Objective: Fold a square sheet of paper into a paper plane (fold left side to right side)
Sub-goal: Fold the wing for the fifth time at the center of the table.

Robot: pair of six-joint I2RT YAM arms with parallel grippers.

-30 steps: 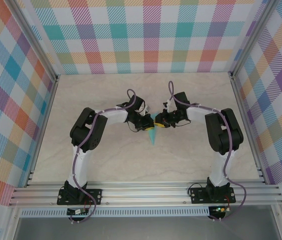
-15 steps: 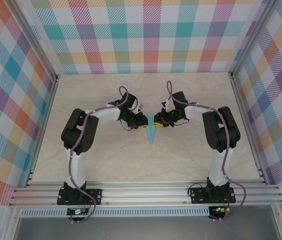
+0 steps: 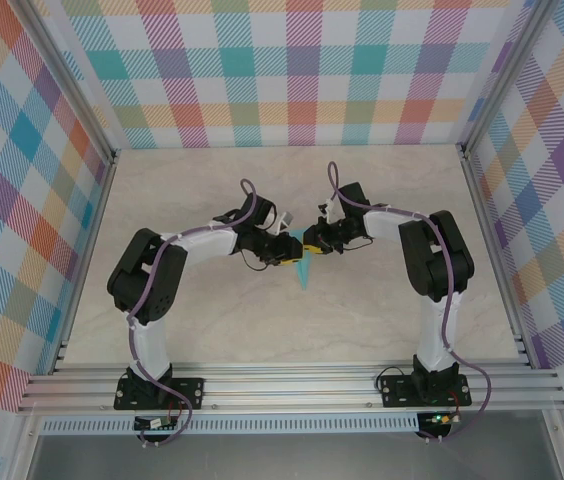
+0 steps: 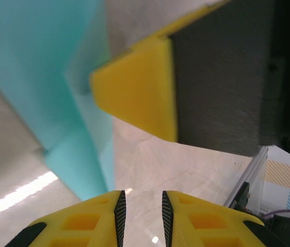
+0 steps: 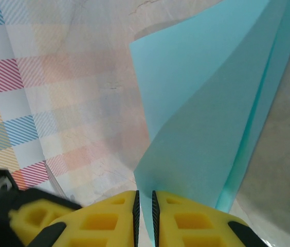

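Note:
The turquoise square sheet of paper is folded into a narrow dart, the paper plane (image 3: 304, 270), with its tip pointing toward the near edge of the table. My right gripper (image 3: 311, 240) is at its wide far end. In the right wrist view the folded layers (image 5: 212, 103) run between the nearly closed fingers of the right gripper (image 5: 145, 194). My left gripper (image 3: 290, 250) sits just left of the plane. In the left wrist view the left gripper (image 4: 141, 194) stands slightly open over bare table, the paper (image 4: 32, 67) lies off to its left, and the right gripper's yellow finger (image 4: 140, 98) is ahead.
The beige marble tabletop (image 3: 212, 320) is walled by checked panels (image 3: 302, 70) at the back and sides. An aluminium rail (image 3: 292, 385) with both arm bases runs along the near edge. Both arms bend in toward the table's middle.
The left gripper has opened and let go of the paper, and its elbow has swung out to the left. The right gripper stays slightly open at the paper; the plane has barely moved.

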